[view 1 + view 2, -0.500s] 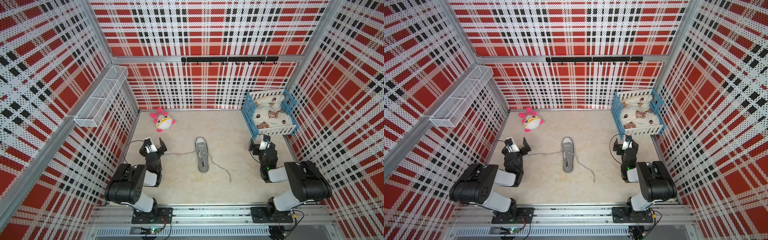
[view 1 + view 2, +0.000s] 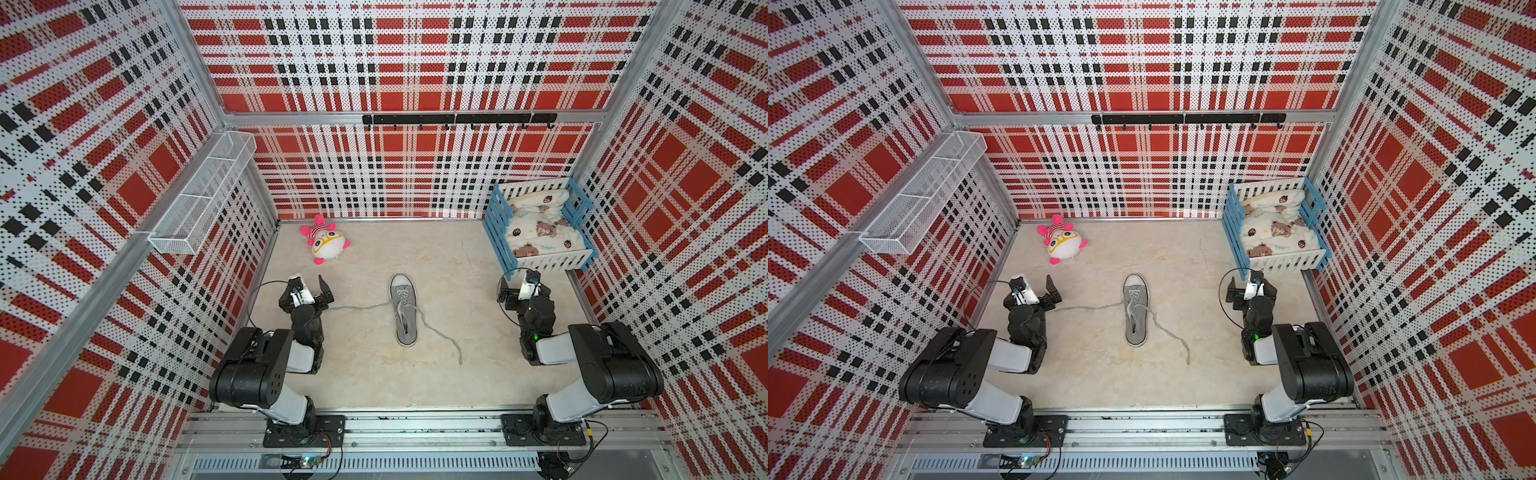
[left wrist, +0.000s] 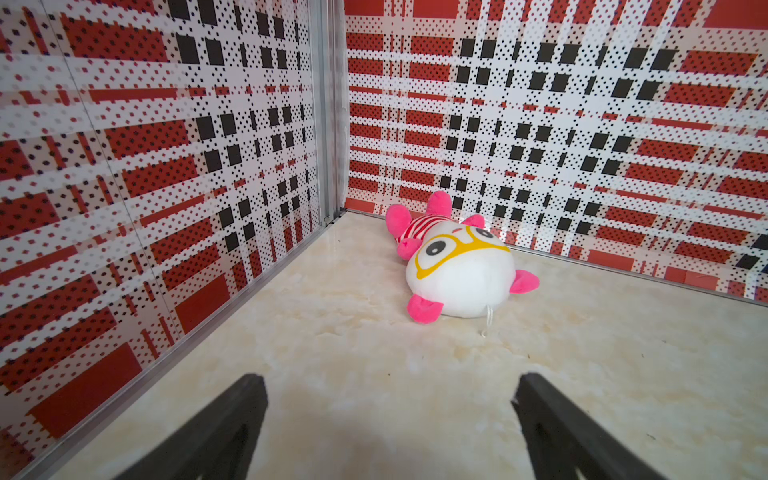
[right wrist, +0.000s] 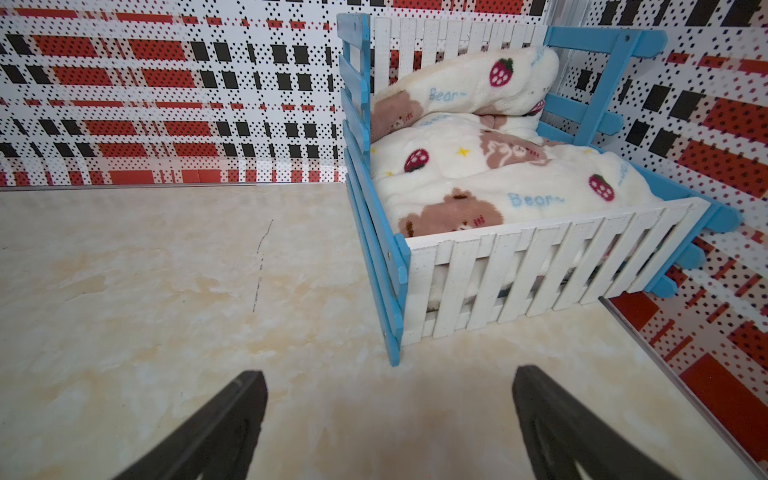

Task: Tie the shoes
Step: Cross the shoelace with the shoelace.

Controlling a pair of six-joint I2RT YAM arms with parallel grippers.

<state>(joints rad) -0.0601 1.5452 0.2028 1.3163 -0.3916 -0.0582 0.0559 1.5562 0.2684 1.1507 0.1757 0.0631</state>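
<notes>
I'm looking down on the pale marbled table [image 2: 374, 382], boxed in by red plaid walls. At the upper right of both top views stands a blue-and-white doll bed [image 2: 496, 232] with a bear-print blanket. It plays no part in this job.

The shoe [image 2: 403, 311] lies flat at the centre of the table, its white toe cap pointing toward the back wall and its heel toward the bottom of the frame. A pink-and-white plush toy [image 2: 326, 243] sits well apart from it, toward the upper left.

As I judge it, the tying hasn't begun. The left lace [image 2: 361, 307] trails loose across the table toward the left of the frame, and the right lace [image 2: 440, 336] snakes down to the lower right. I see no crossing, loop or knot, so the whole tie is left to do.

The left tool [image 2: 307, 291] sits left of the shoe with its jaws wide apart and nothing between them. The left lace's end lies just beside it, though I can't tell whether they touch. Its wrist view shows only bare table and the plush toy beyond the fingers [image 3: 232, 415].

The right tool [image 2: 523, 293] is at the right of the frame, just in front of the bed, well apart from the shoe and the right lace. Its jaws are also spread and empty.
</notes>
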